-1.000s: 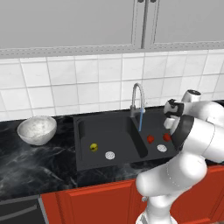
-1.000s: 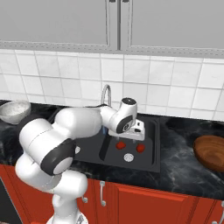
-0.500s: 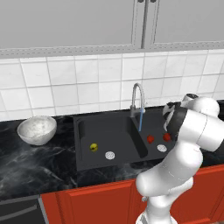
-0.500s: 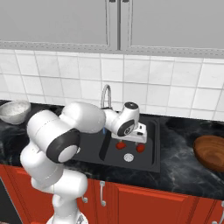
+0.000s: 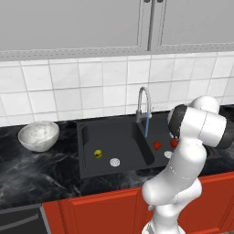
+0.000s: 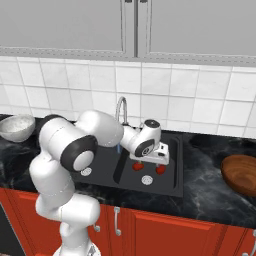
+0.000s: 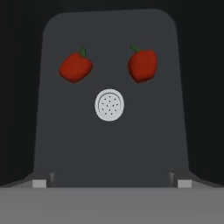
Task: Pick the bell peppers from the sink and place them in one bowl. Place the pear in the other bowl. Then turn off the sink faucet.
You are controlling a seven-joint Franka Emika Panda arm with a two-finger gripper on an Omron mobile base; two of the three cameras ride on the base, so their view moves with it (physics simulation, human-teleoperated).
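My fingers (image 7: 112, 183) stand wide apart and empty above the right basin of the matte black double sink (image 5: 87, 137). Below them two glossy red bell peppers (image 7: 75, 67) (image 7: 142, 64) lie apart on the basin floor, beyond the round silver drain disc (image 7: 109, 105). The small yellow-green pear (image 5: 98, 153) lies in the left basin near its drain, and the wide white speckled bowl (image 5: 39, 135) sits on the black marble worktop (image 5: 27, 169) left of the sink.

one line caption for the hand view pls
Open end effector looking down at two glossy red bell peppers flanking the round silver drain disc.
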